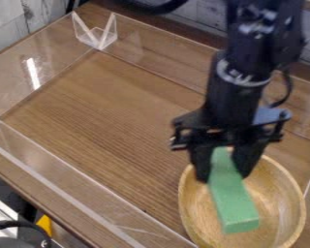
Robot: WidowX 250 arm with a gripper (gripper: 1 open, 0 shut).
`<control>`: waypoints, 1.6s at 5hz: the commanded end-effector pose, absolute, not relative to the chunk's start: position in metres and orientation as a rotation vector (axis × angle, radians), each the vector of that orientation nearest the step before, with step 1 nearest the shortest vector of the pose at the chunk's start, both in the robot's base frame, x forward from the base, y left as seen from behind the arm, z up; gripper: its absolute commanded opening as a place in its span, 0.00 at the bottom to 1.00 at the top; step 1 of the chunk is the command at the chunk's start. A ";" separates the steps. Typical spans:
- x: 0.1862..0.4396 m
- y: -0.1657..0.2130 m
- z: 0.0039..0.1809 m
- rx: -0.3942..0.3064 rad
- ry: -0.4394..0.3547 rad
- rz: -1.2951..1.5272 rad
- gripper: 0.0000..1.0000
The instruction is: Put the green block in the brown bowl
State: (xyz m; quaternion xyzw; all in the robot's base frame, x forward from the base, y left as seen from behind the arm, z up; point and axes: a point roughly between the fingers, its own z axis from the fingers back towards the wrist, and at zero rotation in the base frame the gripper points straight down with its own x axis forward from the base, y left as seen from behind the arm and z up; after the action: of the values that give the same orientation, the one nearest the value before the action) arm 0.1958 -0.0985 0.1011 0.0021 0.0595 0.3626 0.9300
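One green block [232, 201] sat pinched in my gripper [223, 155] over the brown bowl [285, 215] at the lower right of the frame, and the careful way was to centre it inside the rim, lower gently, then let go.

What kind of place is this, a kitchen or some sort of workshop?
Probably a workshop or lab: a black mechanical arm reaches over a wooden table, with dark cables at the near corner.
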 end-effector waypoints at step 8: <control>0.225 -0.081 0.131 -0.114 0.006 0.706 0.00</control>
State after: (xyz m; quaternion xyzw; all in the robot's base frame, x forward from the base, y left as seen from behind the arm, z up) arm 0.2209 -0.0804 0.1199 -0.0424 0.0219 0.3470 0.9366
